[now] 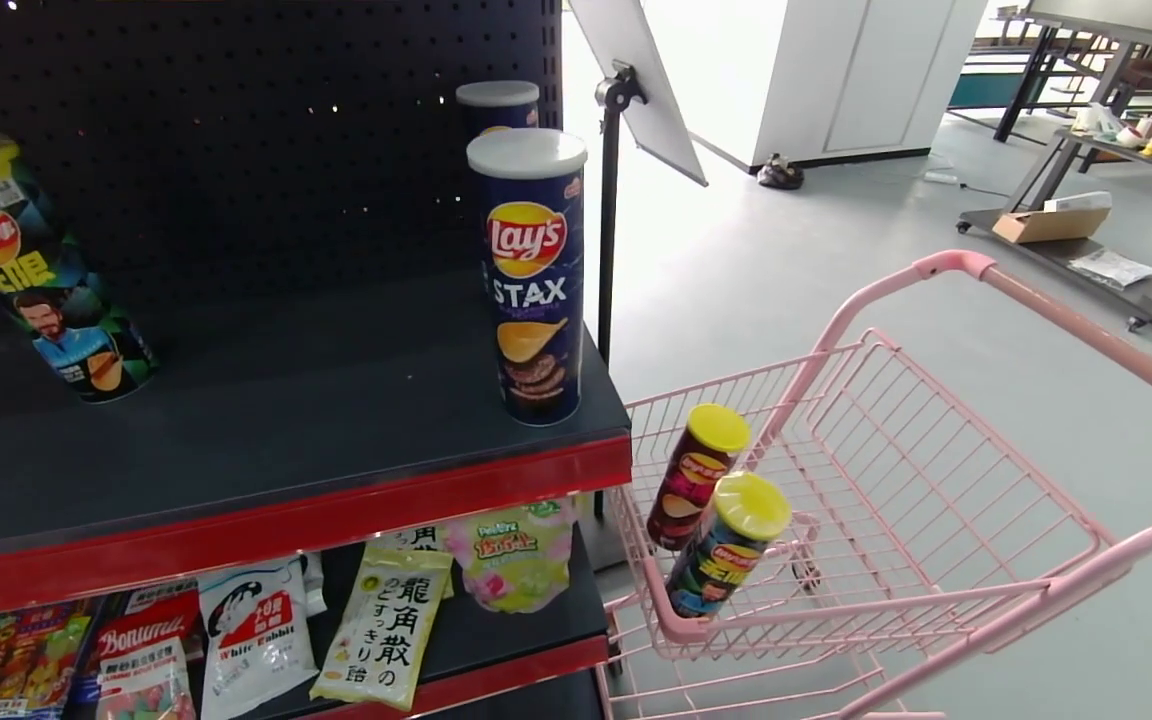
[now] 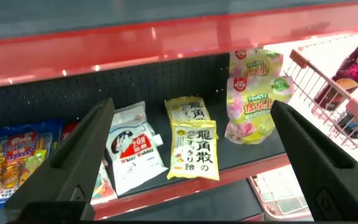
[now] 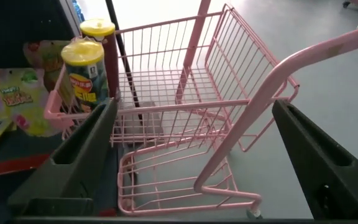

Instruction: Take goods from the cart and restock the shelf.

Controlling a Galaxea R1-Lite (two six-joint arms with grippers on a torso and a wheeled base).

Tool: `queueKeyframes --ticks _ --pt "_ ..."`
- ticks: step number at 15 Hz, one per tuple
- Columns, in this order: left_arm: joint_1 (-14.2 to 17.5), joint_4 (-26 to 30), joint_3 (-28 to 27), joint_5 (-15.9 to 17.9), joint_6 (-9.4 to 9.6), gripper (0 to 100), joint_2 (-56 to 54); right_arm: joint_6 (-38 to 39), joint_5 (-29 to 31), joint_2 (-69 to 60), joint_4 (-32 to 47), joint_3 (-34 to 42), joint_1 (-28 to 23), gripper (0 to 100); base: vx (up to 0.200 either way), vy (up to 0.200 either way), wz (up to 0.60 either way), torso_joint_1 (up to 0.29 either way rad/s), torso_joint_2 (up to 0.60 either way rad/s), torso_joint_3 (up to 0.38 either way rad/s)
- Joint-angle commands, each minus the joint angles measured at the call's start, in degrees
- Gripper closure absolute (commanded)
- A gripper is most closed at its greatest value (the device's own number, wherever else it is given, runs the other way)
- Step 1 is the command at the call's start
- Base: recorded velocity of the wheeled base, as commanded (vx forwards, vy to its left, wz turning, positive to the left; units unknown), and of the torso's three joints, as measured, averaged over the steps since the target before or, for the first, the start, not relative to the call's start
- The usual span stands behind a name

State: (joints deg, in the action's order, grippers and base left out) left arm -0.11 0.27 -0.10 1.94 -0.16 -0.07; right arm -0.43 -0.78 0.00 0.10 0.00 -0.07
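Two chip cans with yellow lids lean in the front corner of the pink cart (image 1: 936, 500): a dark red can (image 1: 693, 474) and a black multicoloured can (image 1: 728, 545). On the dark top shelf (image 1: 286, 420) stand a tall blue chip can (image 1: 530, 275), another blue can (image 1: 498, 104) behind it, and a yellow-lidded can (image 1: 36, 275) at the left. My left gripper (image 2: 191, 155) is open, facing the lower shelf's snack bags (image 2: 194, 146). My right gripper (image 3: 191, 162) is open, held apart from the cart (image 3: 185, 112) and its two cans (image 3: 84, 71).
A red strip edges the top shelf (image 1: 336, 515). Snack bags (image 1: 386, 620) lie on the lower shelf. A sign board on a black pole (image 1: 608, 200) stands between shelf and cart. Metal racks (image 1: 1116, 200) stand far right across open grey floor.
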Motion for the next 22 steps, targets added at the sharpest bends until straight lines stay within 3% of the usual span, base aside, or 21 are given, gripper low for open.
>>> queueKeyframes --ticks 1,11,17,20,22 --pt "0.02 0.00 0.01 0.00 -0.02 0 0.07 -0.01 -0.01 0.09 -0.01 0.00 -0.01 0 0.000 0.000 0.00 -0.183 0.54 0.349" --pt "0.02 0.00 0.01 0.00 -0.02 0 0.07 0.16 -0.19 0.09 -0.01 0.00 -0.01 0 0.000 0.000 0.00 -0.142 0.51 0.364" --pt "0.02 0.00 0.01 0.00 -0.02 0 0.07 -1.77 0.08 0.00 -0.36 -0.18 -0.01 0 0.000 0.000 0.00 -0.014 0.06 0.051" --pt "0.02 0.00 0.01 0.00 -0.02 0 0.07 9.74 -1.59 34.28 -1.33 -34.19 0.86 0 0.000 0.000 0.00 0.000 0.00 0.000" --pt "0.02 0.00 0.01 -0.09 -0.11 0 0.07 7.90 -6.08 43.51 -1.50 -39.64 3.94 0 0.000 0.000 0.00 0.000 0.00 0.000"
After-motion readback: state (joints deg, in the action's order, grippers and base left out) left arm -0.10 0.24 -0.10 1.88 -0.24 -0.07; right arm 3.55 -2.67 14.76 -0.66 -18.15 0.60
